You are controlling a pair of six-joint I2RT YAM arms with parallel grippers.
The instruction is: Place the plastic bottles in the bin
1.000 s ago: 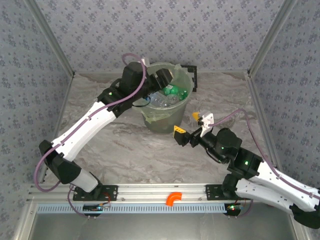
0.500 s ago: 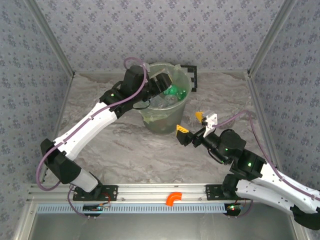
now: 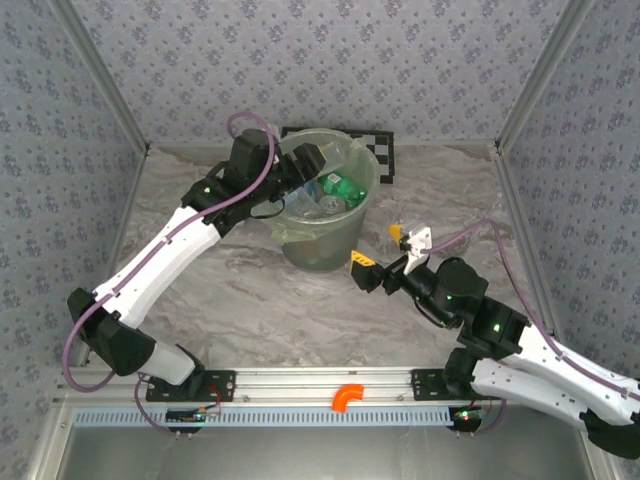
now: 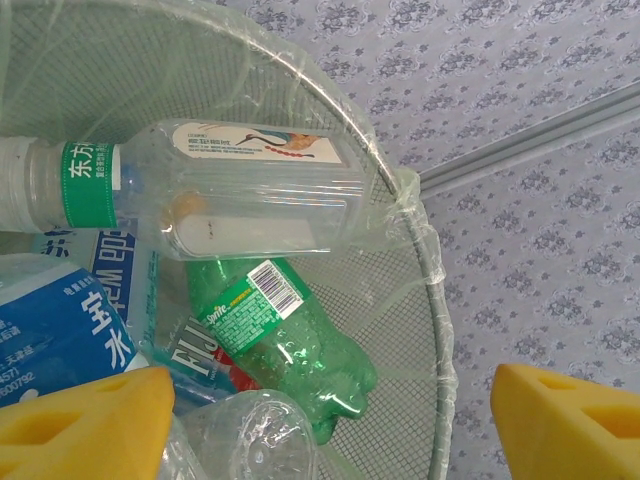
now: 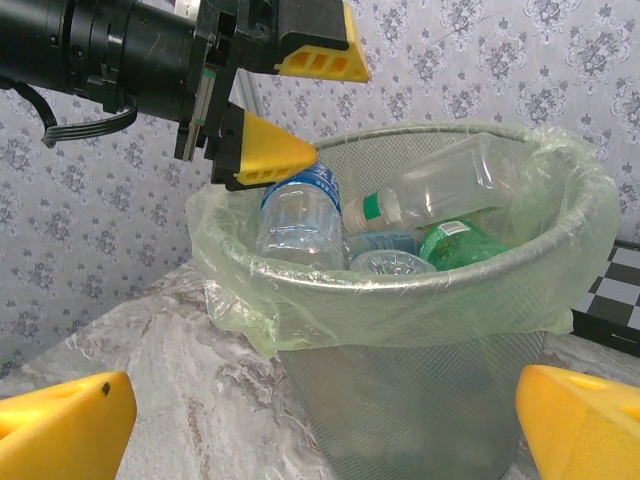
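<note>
Well, one bin [image 3: 322, 248] holds at least five plastic bottles [image 4: 250, 190]. The left gripper [image 4: 325, 420] gapes empty over them, the right gripper [image 3: 380, 248] likewise beside the bin.

Left pincer [image 3: 308, 168]: poised over the left rim of the bin [image 3: 320, 245], with plastic bottles [image 3: 345, 190], green and clear, heaped inside just to its right. Right pincer [image 3: 380, 250]: jaws spread wide, nothing between them, high over the marbled table [image 3: 230, 290], the bin's wall just beside its left fingertip. Checkered mat [image 3: 385, 152]: on the table beyond the bin, well past both pincers.
</note>
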